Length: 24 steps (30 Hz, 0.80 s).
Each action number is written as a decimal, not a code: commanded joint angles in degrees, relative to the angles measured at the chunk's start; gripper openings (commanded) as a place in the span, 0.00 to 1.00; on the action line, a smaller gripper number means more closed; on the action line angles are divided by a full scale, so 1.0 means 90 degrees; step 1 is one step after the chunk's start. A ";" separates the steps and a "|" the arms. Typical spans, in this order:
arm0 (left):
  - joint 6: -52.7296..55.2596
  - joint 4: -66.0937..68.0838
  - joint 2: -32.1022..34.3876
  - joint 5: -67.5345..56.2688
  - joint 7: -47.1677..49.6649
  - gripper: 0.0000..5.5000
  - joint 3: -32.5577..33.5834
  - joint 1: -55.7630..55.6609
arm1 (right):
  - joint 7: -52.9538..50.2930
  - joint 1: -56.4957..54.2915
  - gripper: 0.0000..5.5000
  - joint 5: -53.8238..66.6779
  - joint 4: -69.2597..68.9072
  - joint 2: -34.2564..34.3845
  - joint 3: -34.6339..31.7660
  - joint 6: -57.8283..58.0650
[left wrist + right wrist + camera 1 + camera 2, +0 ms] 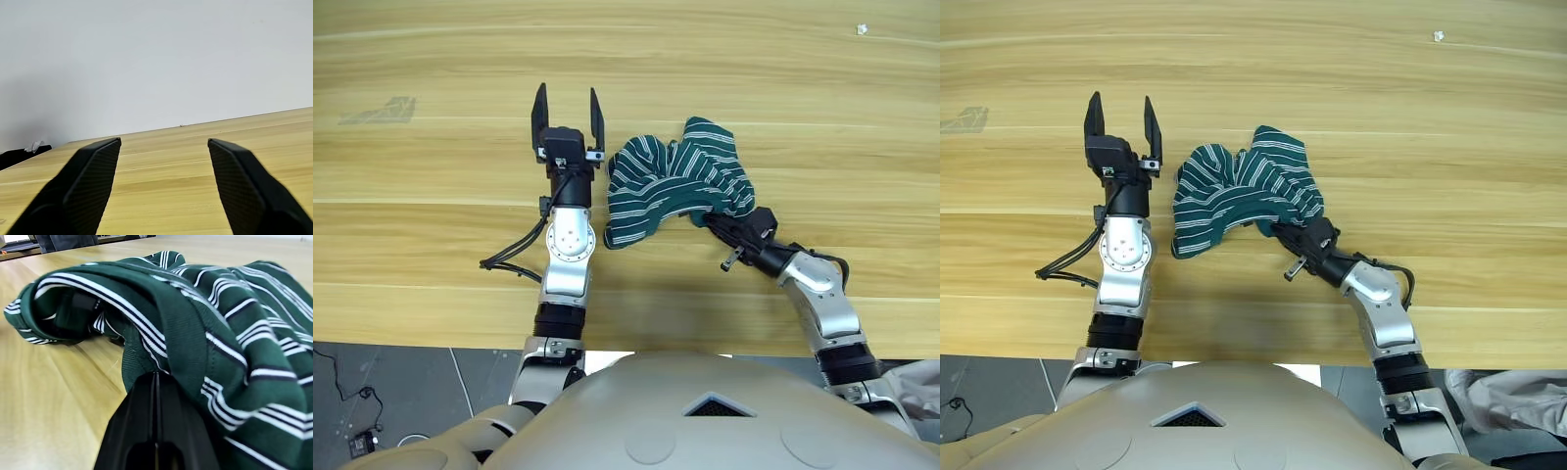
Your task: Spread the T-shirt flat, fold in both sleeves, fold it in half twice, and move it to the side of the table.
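Over the wooden table [431,59], toward the left, the left gripper [568,96] hangs with its fingers spread apart, holding nothing. Just to its right, the green striped T-shirt [675,181] sits bunched in a heap. At the shirt's near right edge, the right gripper [713,219] is pinched tight on the fabric.

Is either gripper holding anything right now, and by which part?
Right gripper is shut on the crumpled green striped T-shirt, at a bunched near edge. Left gripper is open, empty.
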 commanded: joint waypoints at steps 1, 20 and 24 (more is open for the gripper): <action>0.0043 -0.0012 0.0009 0.0009 0.0012 0.61 0.0019 0.0033 | 0.0597 0.0691 0.01 0.0200 -0.0337 -0.0489 0.0187 0.0702; 0.0100 0.0018 0.0073 0.0106 -0.0108 0.61 -0.0052 -0.0004 | 0.1780 -0.0250 0.01 0.1467 -0.1659 -0.1036 -0.0872 0.0818; 0.0165 -0.0428 0.0143 0.0312 -0.0115 0.61 -0.0146 0.0117 | 0.1563 -0.0517 0.01 0.1194 -0.1486 -0.0869 -0.0796 0.0706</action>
